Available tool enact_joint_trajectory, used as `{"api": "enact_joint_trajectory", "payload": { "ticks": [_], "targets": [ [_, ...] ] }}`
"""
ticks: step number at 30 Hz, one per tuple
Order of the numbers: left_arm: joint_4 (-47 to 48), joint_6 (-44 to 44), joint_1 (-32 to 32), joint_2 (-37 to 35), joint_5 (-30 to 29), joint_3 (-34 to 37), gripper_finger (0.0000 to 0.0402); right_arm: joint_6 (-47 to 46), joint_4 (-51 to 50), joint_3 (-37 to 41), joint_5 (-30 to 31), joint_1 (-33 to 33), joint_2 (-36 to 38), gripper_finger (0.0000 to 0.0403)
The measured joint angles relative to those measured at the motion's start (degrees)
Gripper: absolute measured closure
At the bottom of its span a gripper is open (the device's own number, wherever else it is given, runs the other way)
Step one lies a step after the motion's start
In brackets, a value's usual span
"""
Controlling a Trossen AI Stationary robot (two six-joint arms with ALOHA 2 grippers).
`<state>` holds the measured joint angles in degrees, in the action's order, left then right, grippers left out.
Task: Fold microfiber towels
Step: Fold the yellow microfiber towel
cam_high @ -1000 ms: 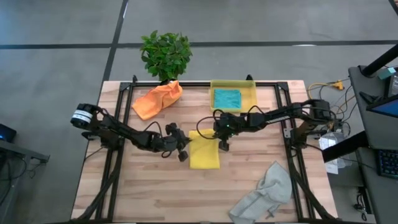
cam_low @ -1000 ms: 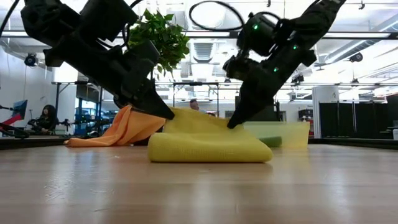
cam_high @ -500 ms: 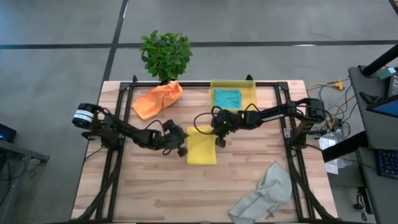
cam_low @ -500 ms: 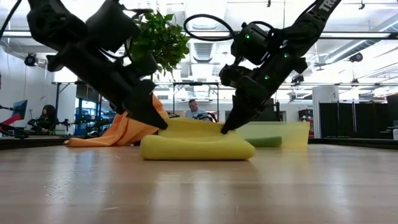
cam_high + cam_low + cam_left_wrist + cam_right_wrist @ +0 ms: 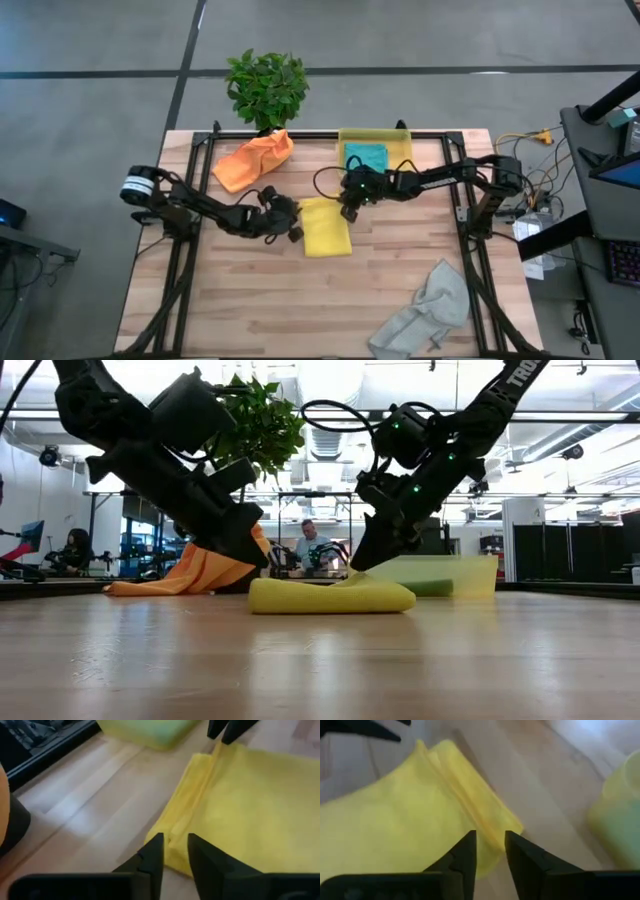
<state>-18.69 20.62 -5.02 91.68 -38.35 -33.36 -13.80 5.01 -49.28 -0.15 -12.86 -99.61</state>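
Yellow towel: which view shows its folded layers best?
Right wrist view: the yellow towel shows stacked edges at one corner. High view shows only its outline, low view a flat side profile, left wrist view one thick edge.

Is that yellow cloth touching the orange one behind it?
Apart. The high view shows bare table between the yellow towel and the orange towel.
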Motion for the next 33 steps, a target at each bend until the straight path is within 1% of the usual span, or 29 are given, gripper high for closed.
{"api": "enact_joint_trajectory", "payload": {
  "ticks": [4, 7, 9, 12, 14, 16, 20, 24, 26, 30, 33],
  "targets": [
    [-1.27, -0.05, 0.23, -1.27, 0.87, -0.62, 0.0288, -0.12, 0.13, 0.00, -1.16, 0.13, 1.28, 0.0276],
    [-3.90, -0.51, 0.57, -1.50, 5.87, -0.76, 0.0286, 0.73, 0.03, 0.00, -6.06, 0.94, 1.55, 0.0270],
    [-4.18, -0.11, 1.44, -0.50, 9.07, -0.81, 0.0301, 1.19, -0.56, 0.21, -7.39, 1.98, 1.52, 0.0275],
    [-3.86, 0.00, 2.93, 1.49, 13.00, -0.83, 0.0344, 1.15, -0.55, 0.60, -7.38, 3.47, 1.24, 0.0296],
    [-4.85, 0.04, 3.86, 2.89, 14.28, -0.83, 0.0379, 0.88, -0.63, 0.68, -7.34, 4.23, 1.20, 0.0316],
    [-4.66, 0.09, 4.83, 3.79, 14.43, -0.79, 0.0395, 0.74, -0.46, 0.68, -7.31, 4.74, 1.21, 0.0337],
    [-4.64, 0.09, 6.92, 3.92, 14.38, -0.79, 0.0387, 0.31, -0.47, 0.68, -7.35, 5.72, 1.22, 0.0368],
    [-5.06, -0.15, 7.22, -0.47, 14.76, -0.83, 0.0393, 0.33, -0.48, 0.68, -7.32, 6.57, 1.22, 0.0385],
    [-5.32, -0.17, 7.22, -1.74, 17.21, -0.94, 0.0399, 0.33, -0.20, 0.68, -7.34, 7.02, 0.91, 0.0391],
    [-4.78, -0.06, 7.22, -0.51, 21.89, -0.81, 0.0401, -0.84, -0.04, 0.70, -7.78, 8.42, -1.27, 0.0394],
    [-5.35, -0.41, 6.45, -0.11, 27.34, -0.77, 0.0401, -2.48, 0.31, 0.68, -8.82, 10.18, -2.83, 0.0394]
  ]
}}
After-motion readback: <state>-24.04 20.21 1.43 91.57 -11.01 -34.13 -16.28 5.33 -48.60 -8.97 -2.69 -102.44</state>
